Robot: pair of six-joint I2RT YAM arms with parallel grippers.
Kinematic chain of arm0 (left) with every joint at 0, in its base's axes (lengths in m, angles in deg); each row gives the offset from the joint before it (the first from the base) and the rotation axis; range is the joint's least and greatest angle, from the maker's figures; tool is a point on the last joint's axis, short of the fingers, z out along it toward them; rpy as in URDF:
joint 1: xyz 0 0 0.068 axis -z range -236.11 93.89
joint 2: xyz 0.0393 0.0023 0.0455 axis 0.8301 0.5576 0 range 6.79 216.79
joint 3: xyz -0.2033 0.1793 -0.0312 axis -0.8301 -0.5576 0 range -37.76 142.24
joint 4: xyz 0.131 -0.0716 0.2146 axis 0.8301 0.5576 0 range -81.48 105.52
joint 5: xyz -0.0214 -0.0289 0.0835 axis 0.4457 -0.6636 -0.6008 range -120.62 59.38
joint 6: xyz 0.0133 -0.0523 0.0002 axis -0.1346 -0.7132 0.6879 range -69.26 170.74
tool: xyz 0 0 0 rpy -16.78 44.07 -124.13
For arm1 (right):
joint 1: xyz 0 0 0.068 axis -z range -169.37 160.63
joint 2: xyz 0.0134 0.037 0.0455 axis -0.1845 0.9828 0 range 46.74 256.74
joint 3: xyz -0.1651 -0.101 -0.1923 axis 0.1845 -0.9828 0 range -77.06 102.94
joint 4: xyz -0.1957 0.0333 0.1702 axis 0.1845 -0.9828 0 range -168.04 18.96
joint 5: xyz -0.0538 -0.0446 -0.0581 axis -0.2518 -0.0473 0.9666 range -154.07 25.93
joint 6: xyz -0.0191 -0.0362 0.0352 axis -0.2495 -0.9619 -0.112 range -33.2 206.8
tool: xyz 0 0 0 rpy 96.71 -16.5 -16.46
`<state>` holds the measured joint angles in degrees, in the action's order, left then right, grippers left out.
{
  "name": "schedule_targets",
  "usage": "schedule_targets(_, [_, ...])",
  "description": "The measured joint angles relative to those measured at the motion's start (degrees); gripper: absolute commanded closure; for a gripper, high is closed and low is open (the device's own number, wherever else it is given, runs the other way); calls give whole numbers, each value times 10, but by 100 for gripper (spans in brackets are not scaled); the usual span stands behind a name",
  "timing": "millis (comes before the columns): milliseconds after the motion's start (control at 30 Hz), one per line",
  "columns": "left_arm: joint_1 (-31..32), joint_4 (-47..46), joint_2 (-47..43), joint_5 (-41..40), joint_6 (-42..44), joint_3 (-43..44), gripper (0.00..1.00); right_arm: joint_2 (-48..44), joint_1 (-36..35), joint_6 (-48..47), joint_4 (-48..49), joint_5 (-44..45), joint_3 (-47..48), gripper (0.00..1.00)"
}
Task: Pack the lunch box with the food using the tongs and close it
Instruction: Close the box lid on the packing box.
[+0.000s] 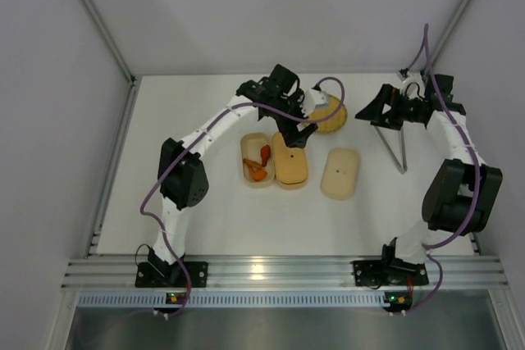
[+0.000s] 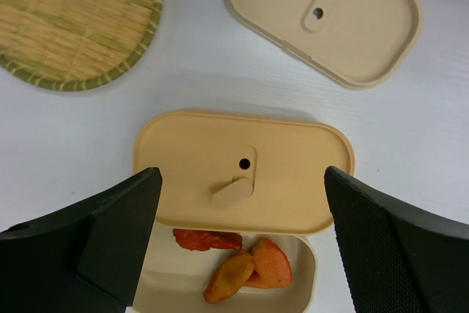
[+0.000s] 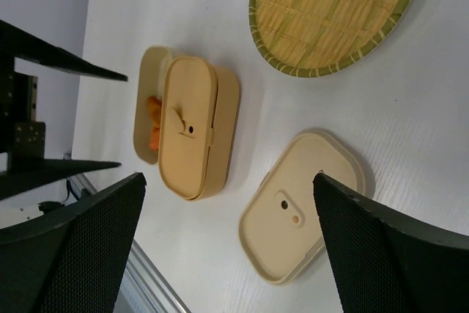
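Observation:
The beige lunch box (image 1: 257, 176) lies open at mid-table with orange-red food pieces (image 1: 261, 161) in its tray. A lidded second tier (image 1: 290, 161) stands right beside that tray. My left gripper (image 1: 297, 134) hovers open above this tier. In the left wrist view the tier (image 2: 242, 166) and the food (image 2: 242, 265) lie between and below the open left gripper (image 2: 242, 207). A loose lid (image 1: 340, 173) lies to the right. The tongs (image 1: 392, 151) lie on the table just below my right gripper (image 1: 371, 116), which is open and empty. The right wrist view shows the right gripper (image 3: 229, 210) behind the loose lid (image 3: 300, 207).
A round woven yellow plate (image 1: 330, 114) sits behind the box, partly under the left arm; it looks bare in the left wrist view (image 2: 73, 20) and the right wrist view (image 3: 333, 12). White walls with metal posts (image 1: 98, 26) bound the table.

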<state>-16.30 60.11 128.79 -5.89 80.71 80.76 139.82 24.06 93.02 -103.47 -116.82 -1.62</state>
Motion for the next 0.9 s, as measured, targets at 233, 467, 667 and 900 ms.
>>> schedule_targets(233, [-83, -26, 0, 29, -75, 37, 32, 26, -38, 6, 3, 24, 12, 10])
schedule_targets(467, [-131, -40, 48, 42, -106, 45, 49, 42, -69, 10, 4, 41, 15, 10])
schedule_targets(667, [-120, -56, 92, 41, -121, 45, 55, 42, -70, 11, 6, 47, 15, 10])
schedule_targets(900, [-118, -83, 115, 9, -126, 45, 57, 42, -70, 10, 6, 49, 15, 10])
